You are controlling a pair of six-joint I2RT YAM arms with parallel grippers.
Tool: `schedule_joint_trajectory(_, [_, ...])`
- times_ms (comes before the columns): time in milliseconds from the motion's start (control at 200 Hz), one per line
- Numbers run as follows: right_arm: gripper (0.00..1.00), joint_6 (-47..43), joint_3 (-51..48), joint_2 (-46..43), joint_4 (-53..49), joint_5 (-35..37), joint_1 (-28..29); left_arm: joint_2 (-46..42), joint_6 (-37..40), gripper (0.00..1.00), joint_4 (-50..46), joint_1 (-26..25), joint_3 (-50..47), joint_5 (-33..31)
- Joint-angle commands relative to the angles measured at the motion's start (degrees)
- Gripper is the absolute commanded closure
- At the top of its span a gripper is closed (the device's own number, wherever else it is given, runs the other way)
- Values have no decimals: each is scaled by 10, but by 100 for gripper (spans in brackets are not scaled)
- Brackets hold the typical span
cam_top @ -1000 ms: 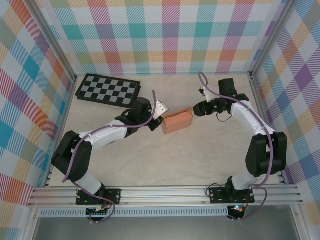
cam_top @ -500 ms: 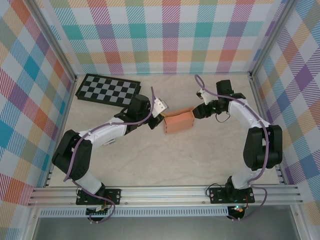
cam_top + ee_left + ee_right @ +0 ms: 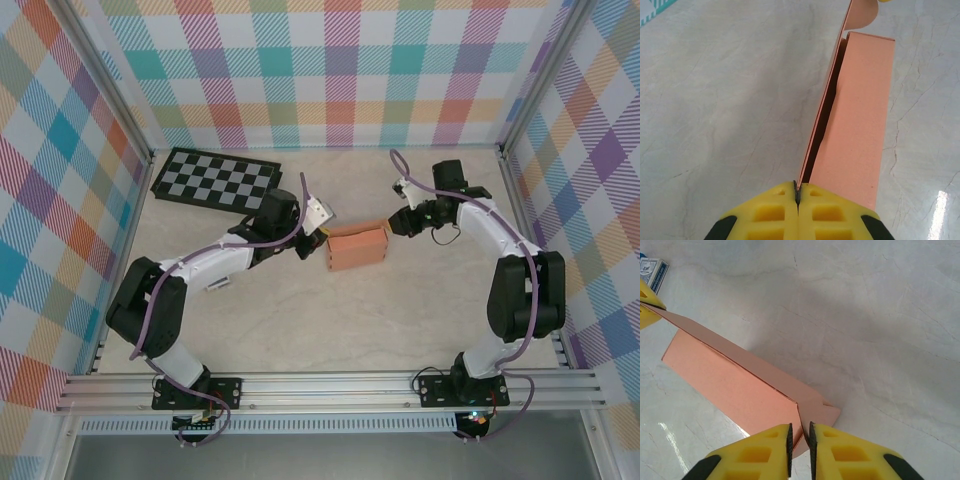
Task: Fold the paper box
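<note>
The paper box (image 3: 357, 247) is a salmon-orange flat box lying mid-table, its long lid panel raised along the far edge. My left gripper (image 3: 323, 233) is at its left end, shut (image 3: 797, 196) on the corner of that raised panel (image 3: 826, 105). My right gripper (image 3: 392, 226) is at the box's right end. Its jaws (image 3: 800, 439) stand only a narrow gap apart around the edge of the small end flap (image 3: 816, 412), which lies against the right finger. The box top (image 3: 735, 385) lies flat below the panel.
A black-and-grey checkerboard (image 3: 215, 180) lies at the back left. A small blue-and-white box (image 3: 652, 271) sits on the table beyond the paper box's left end. Metal frame rails and plaid walls enclose the marble table (image 3: 400, 320).
The right gripper's jaws have narrowed from wide apart to a thin gap around the end flap. The box has turned only slightly and is still tilted. The left grip is unchanged.
</note>
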Motion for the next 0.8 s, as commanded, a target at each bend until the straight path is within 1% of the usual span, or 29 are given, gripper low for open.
schedule_joint_trajectory(0, [87, 28, 6, -3, 4, 22, 20, 9, -35, 100, 5, 6, 29, 1])
schedule_joint_trajectory(80, [92, 58, -1, -13, 16, 45, 32, 13, -65, 100, 6, 5, 36, -3])
schedule_joint_trajectory(285, [94, 125, -27, -38, 55, 95, 67, 23, -140, 100, 25, 5, 46, -26])
schedule_joint_trajectory(450, [94, 140, -35, -38, 66, 108, 79, 34, -172, 100, 30, 4, 54, -30])
schedule_joint_trajectory(625, [96, 167, -28, -40, 68, 116, 80, 41, -230, 100, 14, 1, 68, -66])
schedule_joint_trajectory(665, [96, 198, -29, -41, 71, 117, 83, 41, -248, 100, 15, 0, 70, -68])
schedule_joint_trajectory(740, [96, 225, -32, -44, 84, 122, 92, 40, -268, 100, 13, -6, 74, -74])
schedule_joint_trajectory(795, [96, 244, -35, -44, 92, 135, 100, 41, -280, 100, 8, -11, 78, -91])
